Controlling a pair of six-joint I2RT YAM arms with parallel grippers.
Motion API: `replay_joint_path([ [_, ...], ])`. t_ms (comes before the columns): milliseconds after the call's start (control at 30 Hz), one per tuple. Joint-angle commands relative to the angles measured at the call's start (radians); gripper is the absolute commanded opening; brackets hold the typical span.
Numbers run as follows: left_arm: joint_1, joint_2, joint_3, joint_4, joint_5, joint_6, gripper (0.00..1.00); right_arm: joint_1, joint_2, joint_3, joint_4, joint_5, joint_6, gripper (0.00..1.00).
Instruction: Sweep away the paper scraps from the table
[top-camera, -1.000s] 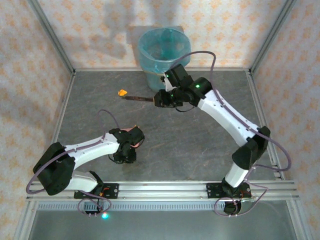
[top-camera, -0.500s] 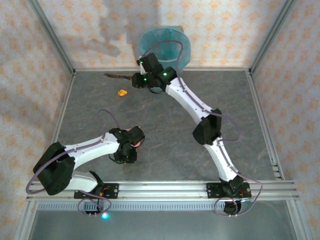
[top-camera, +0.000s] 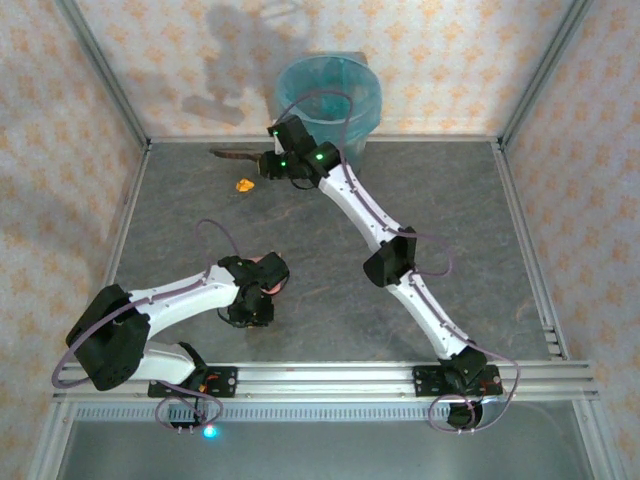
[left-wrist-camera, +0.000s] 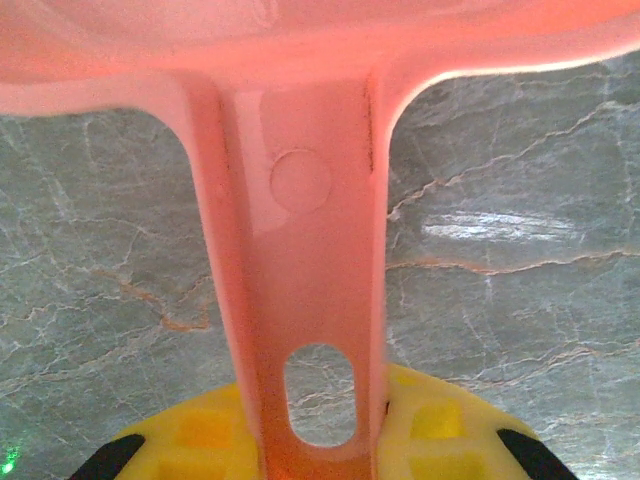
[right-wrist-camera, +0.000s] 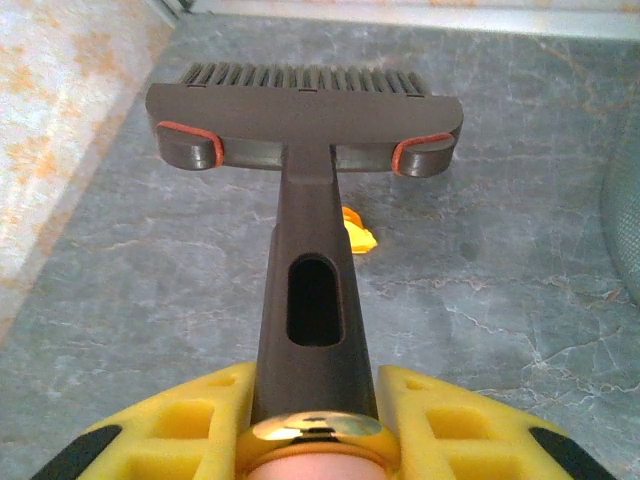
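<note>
One orange paper scrap (top-camera: 243, 185) is seen near the far left corner of the tabletop (top-camera: 460, 210). The brush (right-wrist-camera: 305, 120) is gripped by its handle in the closed right pincer (right-wrist-camera: 315, 405) and is held beyond the scrap, probably so that it can be drawn toward the pink dustpan (left-wrist-camera: 300, 200) (clamped at its handle by the left pincer (left-wrist-camera: 320, 430), closer to the near edge).

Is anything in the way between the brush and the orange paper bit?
No, nothing I can see. The brush in the right gripper is just past the orange paper bit, with only bare table between them.
</note>
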Motion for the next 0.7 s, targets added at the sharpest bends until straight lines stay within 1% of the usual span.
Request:
replay_joint_path([
  [0, -0.001, 0.002, 0.019, 0.008, 0.005, 0.02, 0.0, -0.005, 0.041, 0.038, 0.074, 0.014, -0.008, 0.0],
  [133, -0.001, -0.011, 0.004, 0.014, 0.006, 0.016, 0.0, -0.004, 0.058, 0.036, 0.072, -0.006, 0.011, 0.0],
  [267, 0.0, -0.01, -0.005, 0.016, 0.0, 0.019, 0.0, 0.002, 0.06, 0.038, 0.032, -0.039, 0.019, 0.0],
  [467, 0.001, 0.003, -0.002, 0.018, -0.006, 0.025, 0.0, 0.021, 0.028, 0.044, -0.084, -0.089, 0.002, 0.0],
  [533, 0.004, 0.007, 0.002, 0.015, -0.008, 0.029, 0.0, 0.032, 0.016, 0.044, -0.121, -0.088, -0.011, 0.0],
  [667, 0.007, 0.012, 0.006, 0.011, -0.01, 0.034, 0.0, 0.048, 0.001, 0.046, -0.215, -0.113, -0.063, 0.0],
])
